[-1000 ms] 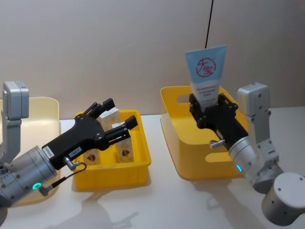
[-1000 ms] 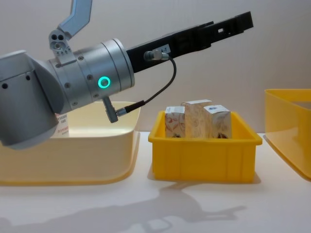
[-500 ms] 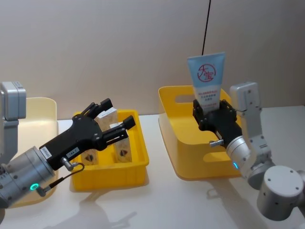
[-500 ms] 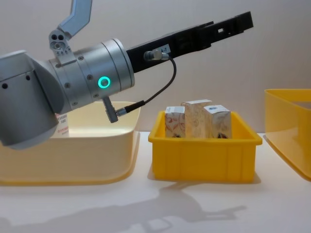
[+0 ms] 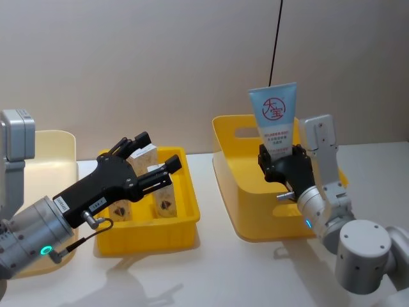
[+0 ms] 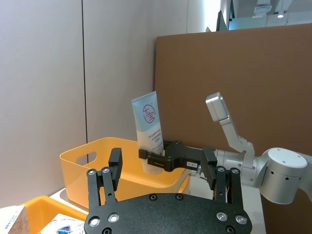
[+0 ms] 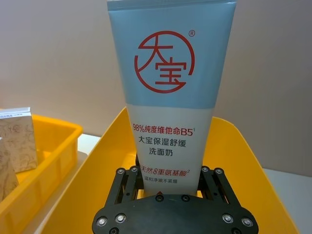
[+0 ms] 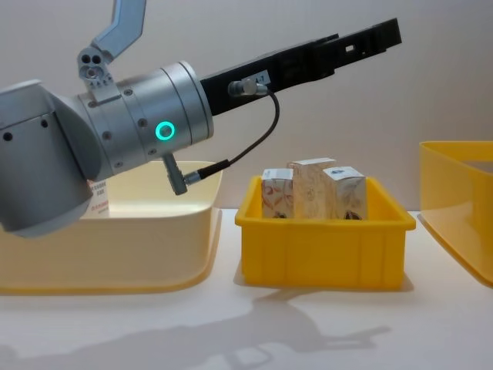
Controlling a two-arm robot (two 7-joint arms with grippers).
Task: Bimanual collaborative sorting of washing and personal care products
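Well, the right end effector is clamped on the lower end of a pale-blue tube and holds it upright, flat crimped end on top, red circular logo facing the robot. The tube leans only a little. It is raised over the bin, a deep yellow one on the robot's right, with the black fingers gripping just under the red print. The tube's cap end is hidden behind the end effector's body, so I cannot say how far it sits above the bin's floor. The right wrist view shows the bin's yellow walls spreading out below the tube.

Across the counter, the left end effector hangs above a shallow yellow tray, its fingers spread apart and nothing between them. From the chest view the left arm reaches in high from the left side, well above the tray's rim. Three small cartons with reddish swirls stand upright in the tray, close together, the middle one showing a bit taller than its neighbours. The end effector is above them and touches none.

A cream bin sits at the robot's far left, just beside the tray, partly behind the left arm. The tray lies between the cream bin and the yellow bin, a bare strip of counter on each side.
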